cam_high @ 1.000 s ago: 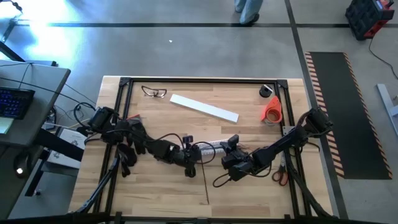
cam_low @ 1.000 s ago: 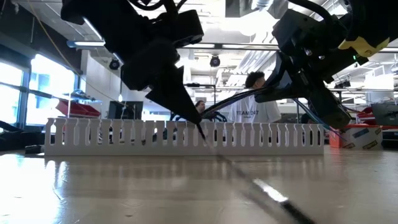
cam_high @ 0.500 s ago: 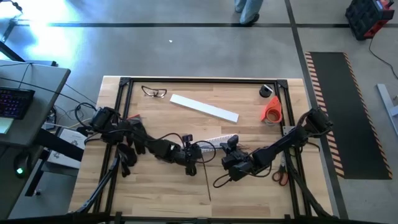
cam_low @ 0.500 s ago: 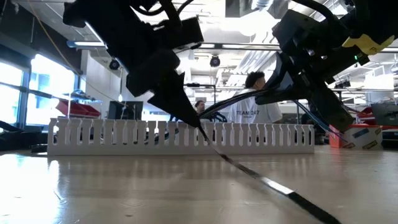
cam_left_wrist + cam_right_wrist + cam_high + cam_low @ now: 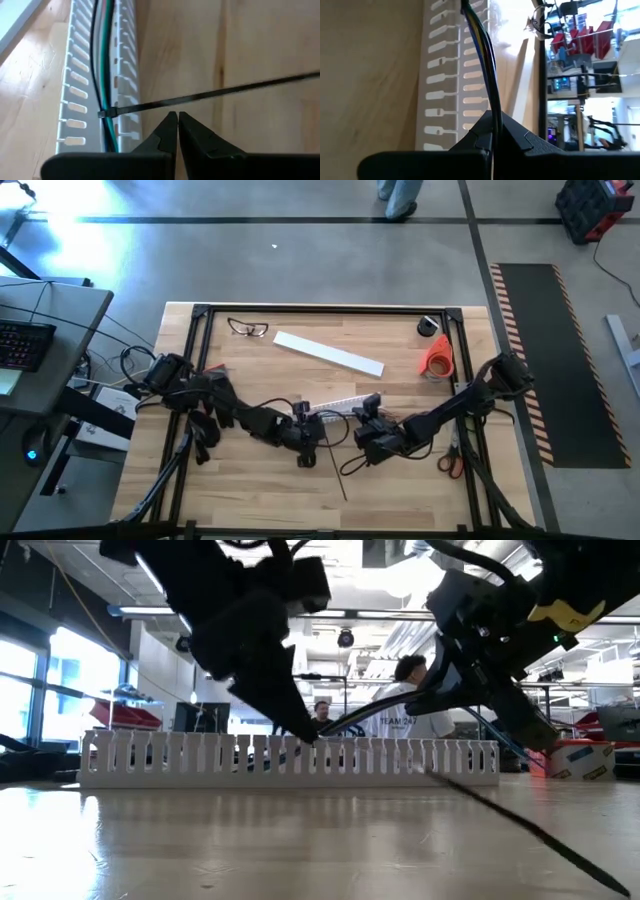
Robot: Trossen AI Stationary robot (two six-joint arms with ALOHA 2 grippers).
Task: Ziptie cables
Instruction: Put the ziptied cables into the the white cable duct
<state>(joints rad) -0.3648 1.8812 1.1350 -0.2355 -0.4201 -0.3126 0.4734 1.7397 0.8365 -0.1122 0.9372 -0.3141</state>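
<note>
While both arms reach low over the slotted channel (image 5: 338, 402), the left gripper (image 5: 177, 120) is closed beside the ziptie (image 5: 220, 93); the right gripper (image 5: 494, 122) pinches the cables (image 5: 487, 60).

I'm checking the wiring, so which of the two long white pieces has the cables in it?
The slotted channel holds the cables. The plain flat strip, lying toward the safety glasses, carries none.
</note>
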